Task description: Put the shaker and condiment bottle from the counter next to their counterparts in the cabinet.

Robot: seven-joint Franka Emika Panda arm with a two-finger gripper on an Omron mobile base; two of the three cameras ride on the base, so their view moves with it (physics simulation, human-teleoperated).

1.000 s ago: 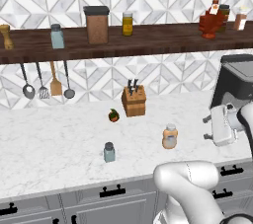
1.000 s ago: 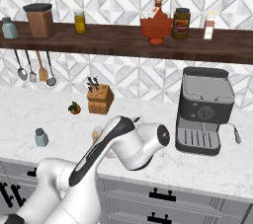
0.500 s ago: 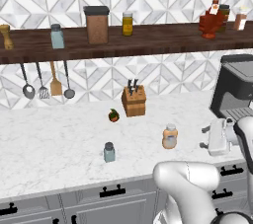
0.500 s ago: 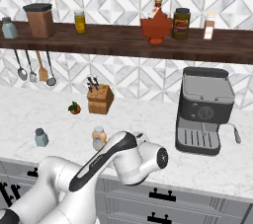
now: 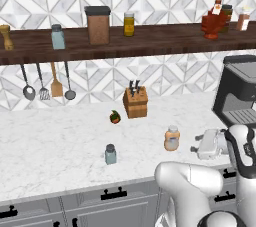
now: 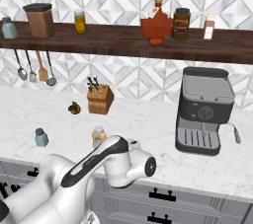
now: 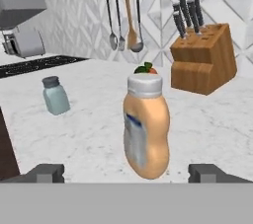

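While the tool (image 7: 126,173) is held wide apart and level with the condiment bottle (image 7: 146,127) near the counter's (image 5: 50,146) front edge, the approach is judged underway, and closing around it is required next.

Open counter (image 5: 60,141) surrounds the bottle (image 7: 146,127), which stands clear between the spread tips of the tool (image 7: 127,172). The shaker (image 7: 54,95) stands well apart to one side; the knife block (image 7: 203,60) and a small red fruit (image 5: 115,117) lie behind. The coffee machine (image 6: 203,109) bounds the right. On the shelf (image 5: 160,41), free plank lies beside the second shaker (image 5: 58,37) and left of the red bottle (image 5: 214,21).
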